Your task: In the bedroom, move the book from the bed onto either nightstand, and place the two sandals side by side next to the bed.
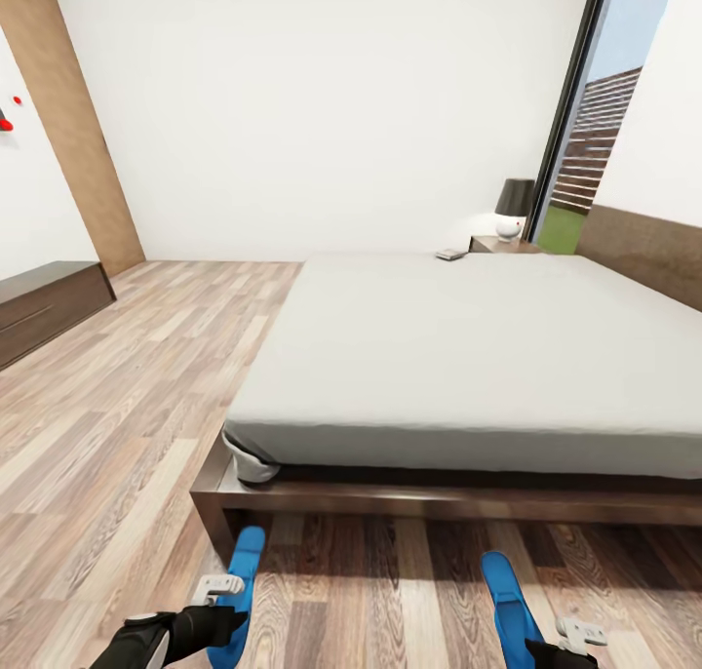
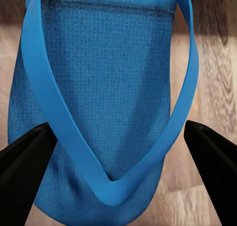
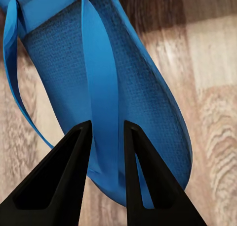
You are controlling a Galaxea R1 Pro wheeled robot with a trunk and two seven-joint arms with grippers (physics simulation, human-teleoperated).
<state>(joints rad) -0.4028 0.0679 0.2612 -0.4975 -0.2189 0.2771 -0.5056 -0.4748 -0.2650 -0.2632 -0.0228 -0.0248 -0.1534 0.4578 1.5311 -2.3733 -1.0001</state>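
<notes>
Two bright blue sandals are held above the wood floor in front of the bed's near edge, well apart. My left gripper holds the left sandal, and in the left wrist view its fingers, set wide, grip both sides of this sandal's V-shaped strap. My right gripper is shut on one strap of the right sandal, also seen at the picture's bottom. The book lies on the far corner of the mattress, beside the nightstand.
A lamp with a dark shade stands on the nightstand by the tall window. A long low dark bench runs along the left wall near a wooden door. Open plank floor lies left of the bed.
</notes>
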